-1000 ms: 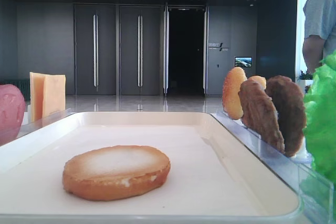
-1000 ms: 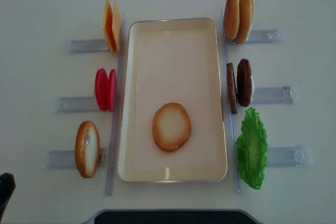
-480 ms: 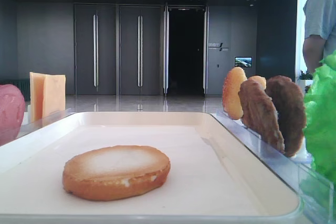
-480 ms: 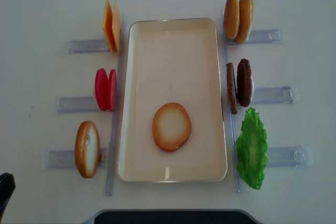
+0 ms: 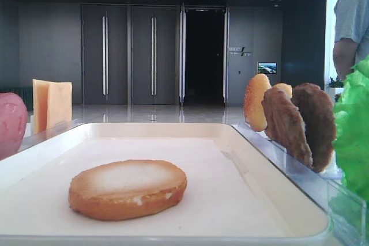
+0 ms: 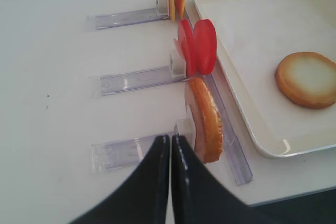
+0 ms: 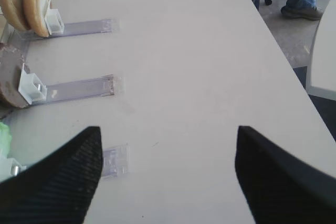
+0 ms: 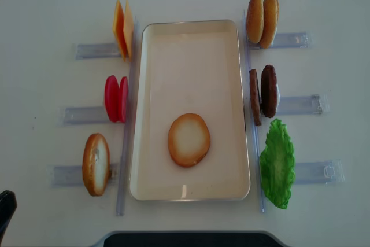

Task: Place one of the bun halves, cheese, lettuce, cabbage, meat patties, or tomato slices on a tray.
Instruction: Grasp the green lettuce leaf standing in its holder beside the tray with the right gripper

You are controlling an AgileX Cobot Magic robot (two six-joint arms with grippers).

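A bun half [image 8: 189,139] lies flat, pale face up, on the cream tray [image 8: 191,44]. Another bun half [image 6: 206,120] stands in the near left rack, just right of my shut, empty left gripper [image 6: 170,139]. Tomato slices [image 8: 116,98] and cheese [image 8: 123,29] stand further back on the left. On the right stand two bun halves [image 8: 262,18], meat patties [image 8: 263,92] and the lettuce [image 8: 277,163]. My right gripper [image 7: 168,128] hovers open over bare table, right of those racks. Cabbage is out of view.
Clear plastic racks [image 8: 95,50] flank the tray on both sides, and long clear strips run along its edges. A person [image 5: 349,21] stands beyond the table's far right corner. The table's right edge [image 7: 278,51] is near my right gripper.
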